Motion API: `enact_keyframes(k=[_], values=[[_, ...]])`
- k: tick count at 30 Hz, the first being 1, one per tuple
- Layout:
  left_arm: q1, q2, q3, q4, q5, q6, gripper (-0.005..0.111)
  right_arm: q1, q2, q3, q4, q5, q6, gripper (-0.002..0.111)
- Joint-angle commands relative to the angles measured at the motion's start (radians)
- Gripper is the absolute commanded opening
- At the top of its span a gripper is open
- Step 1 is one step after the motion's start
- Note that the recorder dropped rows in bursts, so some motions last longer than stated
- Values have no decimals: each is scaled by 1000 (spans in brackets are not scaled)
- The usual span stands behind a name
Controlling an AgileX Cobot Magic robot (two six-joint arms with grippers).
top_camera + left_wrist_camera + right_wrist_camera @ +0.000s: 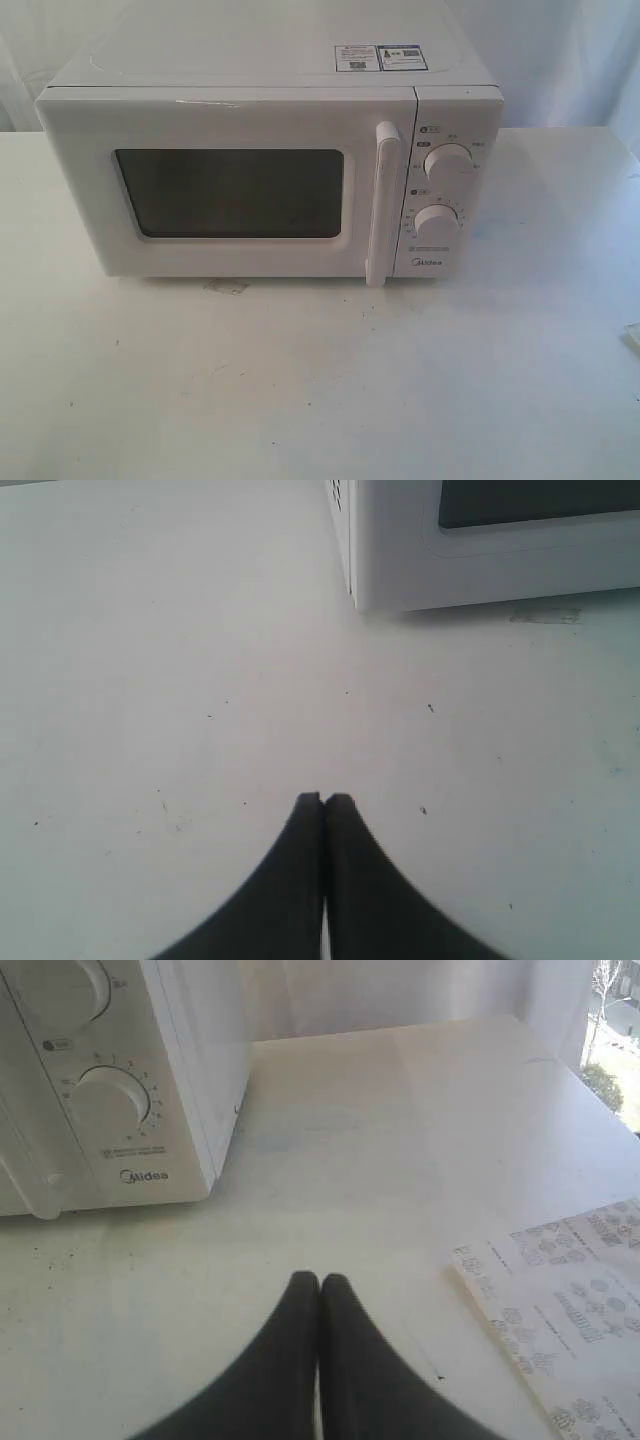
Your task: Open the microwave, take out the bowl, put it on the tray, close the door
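Trouble, we judge, lies at the handle (383, 205): our left gripper (323, 800) and right gripper (319, 1278), both pinched shut and empty, hang short of the microwave (250, 60), its door (230, 125) closed and bowl unseen, so a hard tug could drag it bodily forward.

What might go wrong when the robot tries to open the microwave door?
1. The left gripper and right gripper are both shut, so they might bump the handle instead of grabbing it.
2. Nothing holds the microwave, so pulling may slide it on the table.
3. The window is dark, so where the bowl sits is hidden.
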Motion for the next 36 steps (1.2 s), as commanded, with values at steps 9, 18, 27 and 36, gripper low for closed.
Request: enact_keyframes(k=[9, 18, 27, 36], values=[[5, -5, 3, -4, 2, 0, 0, -5, -5, 5, -29, 7, -138, 0], [5, -5, 3, -4, 2, 0, 0, -5, -5, 5, -31, 5, -159, 0], [5, -5, 3, -4, 2, 0, 0, -5, -5, 5, -217, -286, -159, 0], [5, -5, 3, -4, 2, 0, 0, -5, -5, 5, -199, -850, -161, 0]])
